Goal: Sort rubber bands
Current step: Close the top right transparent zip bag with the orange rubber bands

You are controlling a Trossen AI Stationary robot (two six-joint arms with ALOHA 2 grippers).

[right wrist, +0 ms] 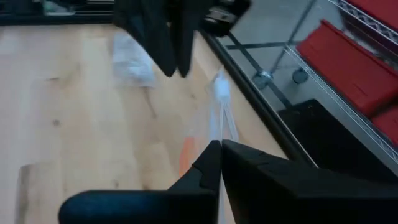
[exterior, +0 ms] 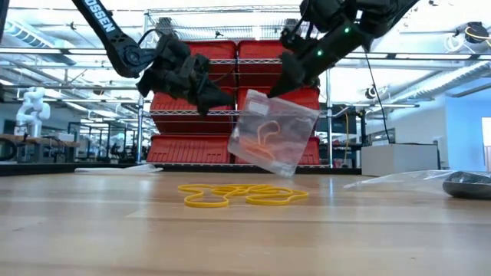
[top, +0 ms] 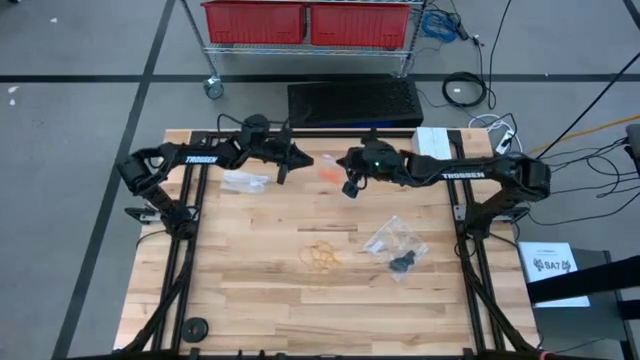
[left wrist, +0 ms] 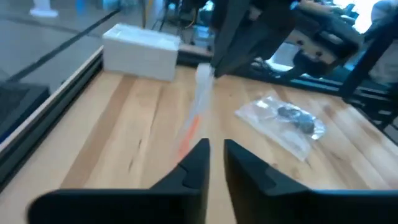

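Right gripper (exterior: 278, 90) clenches a crinkly clear plastic bag (exterior: 274, 132) holding orange rubber bands (exterior: 265, 138); left gripper (exterior: 209, 106), jaws slightly parted, hangs beside it.

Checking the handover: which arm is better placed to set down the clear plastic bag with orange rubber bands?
Right. The right gripper is shut on the clear plastic bag of orange rubber bands, held above the table; the left gripper hangs beside it, slightly open, gripping nothing.
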